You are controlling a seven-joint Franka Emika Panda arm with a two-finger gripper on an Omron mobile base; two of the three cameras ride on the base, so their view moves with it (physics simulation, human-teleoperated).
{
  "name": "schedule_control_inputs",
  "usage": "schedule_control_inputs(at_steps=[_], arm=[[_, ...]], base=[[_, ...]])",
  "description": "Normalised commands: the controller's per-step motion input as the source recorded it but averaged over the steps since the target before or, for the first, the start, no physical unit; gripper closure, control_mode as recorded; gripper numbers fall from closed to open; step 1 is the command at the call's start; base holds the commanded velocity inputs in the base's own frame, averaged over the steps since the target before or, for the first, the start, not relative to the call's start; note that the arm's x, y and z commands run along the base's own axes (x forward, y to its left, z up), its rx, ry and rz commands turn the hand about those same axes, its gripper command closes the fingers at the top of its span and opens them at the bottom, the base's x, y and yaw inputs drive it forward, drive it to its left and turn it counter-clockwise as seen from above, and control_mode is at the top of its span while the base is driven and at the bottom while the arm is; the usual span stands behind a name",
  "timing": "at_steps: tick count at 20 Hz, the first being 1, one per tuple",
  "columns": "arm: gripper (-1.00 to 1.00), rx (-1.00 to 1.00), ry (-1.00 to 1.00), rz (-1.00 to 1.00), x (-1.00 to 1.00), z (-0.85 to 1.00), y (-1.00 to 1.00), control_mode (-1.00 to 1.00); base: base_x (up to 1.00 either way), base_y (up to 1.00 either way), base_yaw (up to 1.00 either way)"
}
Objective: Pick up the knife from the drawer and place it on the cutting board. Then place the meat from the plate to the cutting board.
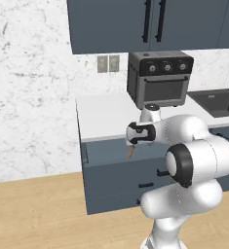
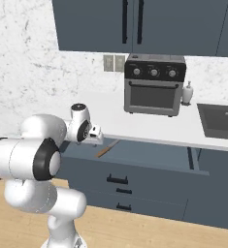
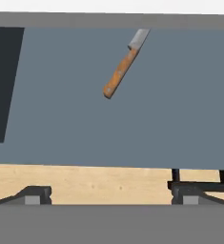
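With the tool [image 3: 108,198] spread wide and empty above the open drawer [image 3: 132,124], it should descend over the knife [image 3: 124,64] lying diagonally near the drawer's far wall and close across its wooden handle.

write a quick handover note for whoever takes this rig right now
Gripper: open, holding nothing, hovering above the open drawer.
Knife: lying flat on the drawer floor, diagonal, blade toward the back, handle toward the front; nothing touches it. It also shows as a tan sliver in the right base view.
Done: drawer is pulled out.
Left: lower onto the knife handle, grasp it, carry it to the cutting board, then move the meat from the plate to the board. From here I cannot say where board, plate and meat are, so find them first.
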Motion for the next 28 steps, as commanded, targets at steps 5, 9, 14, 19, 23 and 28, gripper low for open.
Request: schedule_control_inputs(at_steps=[5, 9, 14, 19, 23, 28], arm=[[-1.0, 0.0, 0.0, 0.0, 0.49, -0.27, 0.0, -1.0], [-1.0, 0.0, 0.0, 0.0, 0.24, -0.35, 0.0, -1.0], [-1.0, 0.0, 0.01, 0.0, 0.25, -0.42, 0.0, -1.0], [-1.0, 0.0, 0.03, 0.0, 0.23, -0.33, 0.0, -1.0], [-1.0, 0.0, 0.14, 0.0, 0.05, -0.19, 0.0, -1.0], [-1.0, 0.0, 0.23, 0.0, 0.0, -0.17, 0.0, -1.0]], base=[[0.0, 0.0, 0.0], [0.0, 0.0, 0.0], [0.0, 0.0, 0.0], [0.0, 0.0, 0.0], [0.0, 0.0, 0.0], [0.0, 0.0, 0.0]])
